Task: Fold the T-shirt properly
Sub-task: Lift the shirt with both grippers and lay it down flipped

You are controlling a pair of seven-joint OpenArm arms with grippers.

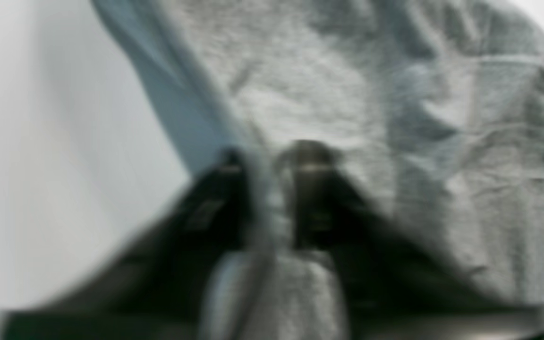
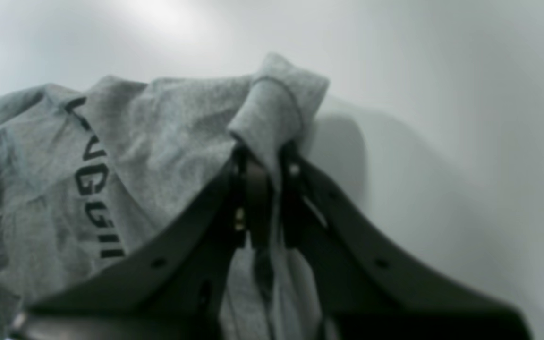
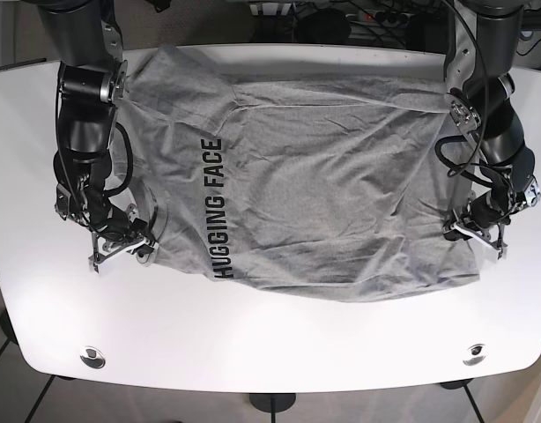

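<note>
While both grippers are pinching opposite near corners of the grey T-shirt [image 3: 314,176], the step in hand looks like carrying that near edge over toward the far edge for a fold, so both arms should be lifting & moving at matched speed w/ the hem kept taut, no sag in the middle. Going left to right in the base view: the right gripper [image 3: 129,242] is sitting at the shirt's left side, near the table [image 3: 270,352] edge; in its wrist view the fingers [image 2: 243,189] are clamped on a bunched fold of cloth, w/ fabric poking out past the tips. Mid-table, the shirt is lying spread, print facing up, wrinkled. At the right side, the left gripper [image 3: 475,231] is holding the other corner; its wrist view is blurry, but cloth is running between the closed-up fingers [image 1: 310,189].
</note>
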